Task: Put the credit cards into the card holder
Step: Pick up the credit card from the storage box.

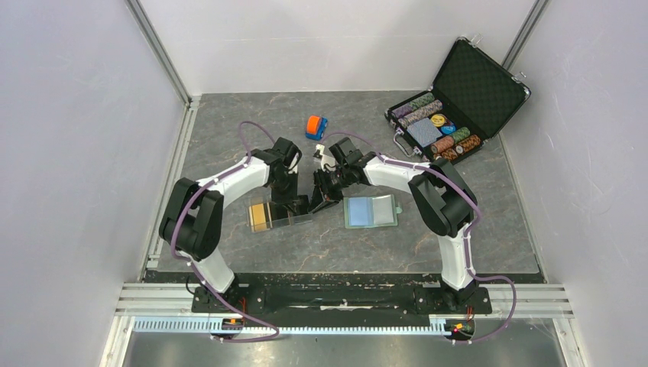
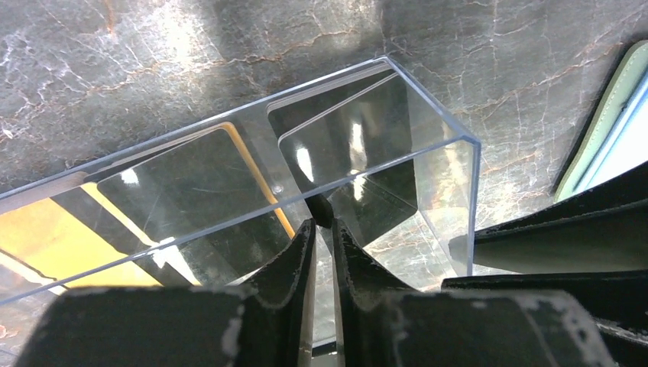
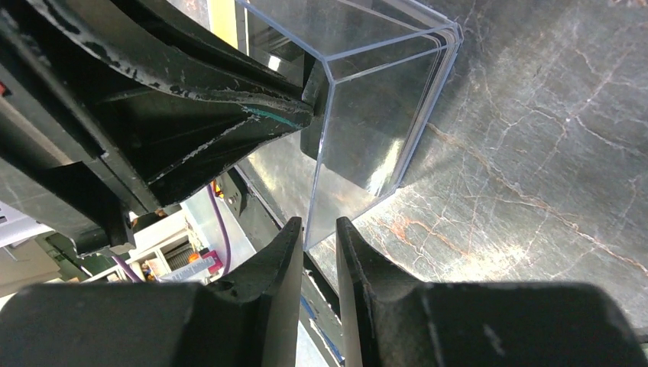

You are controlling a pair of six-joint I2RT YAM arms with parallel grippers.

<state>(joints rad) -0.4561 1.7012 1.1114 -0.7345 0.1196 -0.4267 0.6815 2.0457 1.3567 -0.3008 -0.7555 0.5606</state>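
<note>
Thin, stiff, glossy black and orange-gold credit cards (image 2: 348, 145) in the clear plastic tray (image 2: 451, 199) look slippery; pinch an exposed edge. The right gripper (image 3: 317, 229) clamps its wall; whether the left gripper (image 2: 321, 229) holds anything is unclear.

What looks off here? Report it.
Nothing spilled or broken. Oddest: the right end effector straddles a wall of the clear tray, not the credit cards lying overlapped inside. The card holder lies open nearby.
</note>
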